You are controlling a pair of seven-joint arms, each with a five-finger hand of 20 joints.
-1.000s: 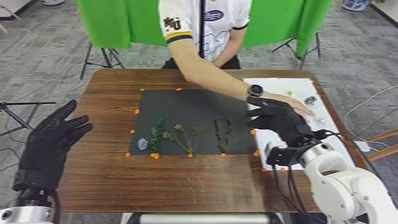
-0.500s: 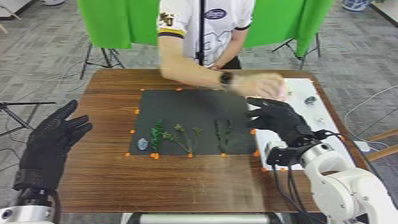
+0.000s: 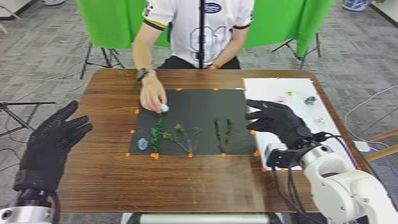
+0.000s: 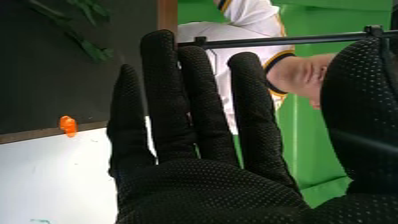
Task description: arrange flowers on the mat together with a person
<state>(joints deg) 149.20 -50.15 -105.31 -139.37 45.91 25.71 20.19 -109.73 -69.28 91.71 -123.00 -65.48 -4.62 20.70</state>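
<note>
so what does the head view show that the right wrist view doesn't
Head view: the left hand, a person's hand on a pale flower just beyond the green strand, and a blue-grey flower on the mat. Right wrist view: the dotted texture of the right hand. Both: the right hand, the mat, the white board and the green backdrop.

Green cloth bkgd (image 3: 280, 20), gray carpet flr (image 3: 53, 65), brn tbl (image 3: 115, 180).
</note>
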